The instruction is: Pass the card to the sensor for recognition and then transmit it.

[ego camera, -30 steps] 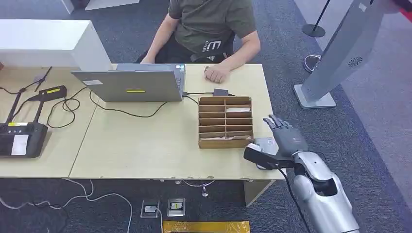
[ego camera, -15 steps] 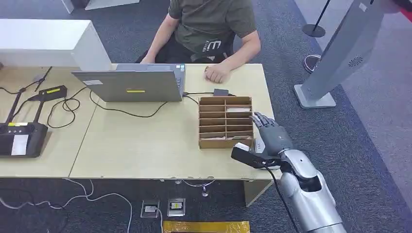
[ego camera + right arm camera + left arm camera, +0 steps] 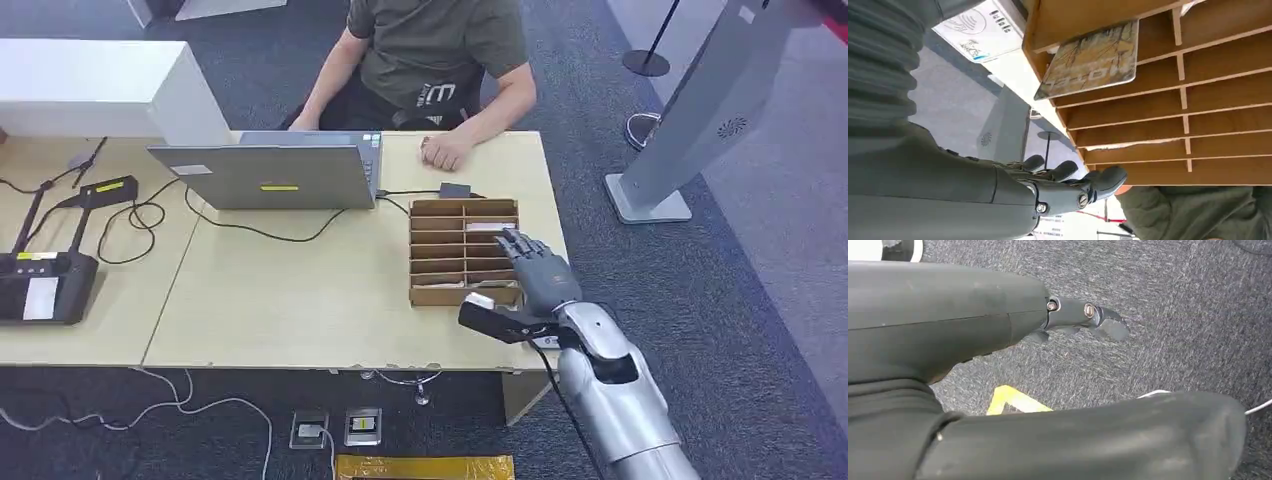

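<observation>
R hand [image 3: 535, 272] open, empty, over wooden rack [image 3: 440, 252]
Card [image 3: 1093, 59] in nearest slot, prob. just below-left of thumb, long axis along slot; L hand [image 3: 998, 340] empty

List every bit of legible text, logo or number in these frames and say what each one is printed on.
"HOTEL", seen turned, on the patterned card lying in the wooden organizer.
Blue print and a wave symbol on the white sensor box: too blurred to read.
White logo on the person's shirt: too small to read.
Labels on the laptop lid and the black device: unreadable.
</observation>
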You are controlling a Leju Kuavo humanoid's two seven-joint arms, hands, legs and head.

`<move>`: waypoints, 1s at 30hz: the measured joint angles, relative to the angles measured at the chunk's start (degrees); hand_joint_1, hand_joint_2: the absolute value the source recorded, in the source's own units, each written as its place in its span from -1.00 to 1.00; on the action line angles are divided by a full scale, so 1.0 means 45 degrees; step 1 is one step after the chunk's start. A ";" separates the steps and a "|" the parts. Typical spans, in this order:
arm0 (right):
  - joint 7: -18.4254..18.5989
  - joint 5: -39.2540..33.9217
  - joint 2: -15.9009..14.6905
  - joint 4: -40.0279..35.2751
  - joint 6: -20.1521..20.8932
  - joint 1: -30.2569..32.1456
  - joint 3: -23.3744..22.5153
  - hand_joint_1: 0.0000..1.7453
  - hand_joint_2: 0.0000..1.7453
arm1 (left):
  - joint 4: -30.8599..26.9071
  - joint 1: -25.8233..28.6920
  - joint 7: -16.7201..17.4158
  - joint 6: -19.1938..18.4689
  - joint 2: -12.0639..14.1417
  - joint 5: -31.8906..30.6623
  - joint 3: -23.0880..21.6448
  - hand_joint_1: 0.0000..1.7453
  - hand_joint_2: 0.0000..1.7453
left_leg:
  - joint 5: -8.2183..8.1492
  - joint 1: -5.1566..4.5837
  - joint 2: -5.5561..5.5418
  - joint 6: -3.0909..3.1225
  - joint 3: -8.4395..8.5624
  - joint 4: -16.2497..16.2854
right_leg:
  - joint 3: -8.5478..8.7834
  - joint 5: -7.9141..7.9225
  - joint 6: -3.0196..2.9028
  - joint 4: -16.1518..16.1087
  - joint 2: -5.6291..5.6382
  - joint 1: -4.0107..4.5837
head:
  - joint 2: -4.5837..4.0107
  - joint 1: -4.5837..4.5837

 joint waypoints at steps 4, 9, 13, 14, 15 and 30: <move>-0.0053 0.0063 0.0073 0.0296 -0.0116 -0.0131 0.0010 -1.00 1.00 | 0.0000 0.0000 0.0000 -0.0005 0.0000 -0.0073 0.0093 -1.00 -1.00 | 0.0000 -0.0001 0.0000 0.0000 0.0001 0.0000 | 0.0000 0.0000 0.0000 0.0000 0.0001 0.0000 | 0.0000 0.0000; -0.0073 0.0136 0.0078 0.0563 -0.0175 -0.0286 0.0053 -1.00 1.00 | 0.0000 0.0000 -0.0092 -0.0024 0.0000 -0.0151 0.0195 -1.00 -1.00 | 0.0000 -0.0001 0.0000 0.0000 0.0001 0.0001 | 0.0000 0.0000 0.0000 -0.0001 0.0000 -0.0001 | 0.0000 0.0000; -0.0078 0.0204 0.0078 0.0771 -0.0214 -0.0370 0.0073 -1.00 1.00 | 0.0000 0.0000 -0.0097 -0.0015 0.0000 -0.0170 0.0223 -1.00 -1.00 | 0.0000 -0.0001 0.0000 0.0000 0.0002 0.0001 | -0.0001 0.0000 0.0000 0.0000 0.0001 -0.0001 | 0.0000 0.0000; -0.0078 0.0209 0.0078 0.0811 -0.0233 -0.0391 0.0078 -1.00 1.00 | 0.0000 0.0000 -0.0097 0.0005 0.0000 -0.0170 0.0234 -1.00 -1.00 | 0.0000 -0.0001 0.0000 0.0000 0.0002 0.0001 | -0.0001 0.0000 0.0000 0.0000 0.0001 0.0000 | 0.0000 0.0000; -0.0078 0.0238 0.0078 0.0859 -0.0248 -0.0418 0.0078 -1.00 1.00 | 0.0000 0.0000 -0.0097 0.0015 0.0000 -0.0165 0.0258 -1.00 -1.00 | 0.0000 0.0000 0.0000 0.0000 0.0002 0.0001 | 0.0000 0.0000 0.0000 0.0000 0.0001 0.0000 | 0.0000 0.0000; -0.0048 0.0578 0.0184 0.1428 -0.0373 -0.0688 0.0087 -1.00 1.00 | 0.0000 -0.0001 -0.0092 0.0131 -0.0005 -0.0175 0.0496 -1.00 -1.00 | 0.0000 -0.0001 0.0000 0.0000 0.0003 0.0001 | 0.0000 0.0001 0.0001 0.0000 0.0001 -0.0001 | 0.0000 0.0000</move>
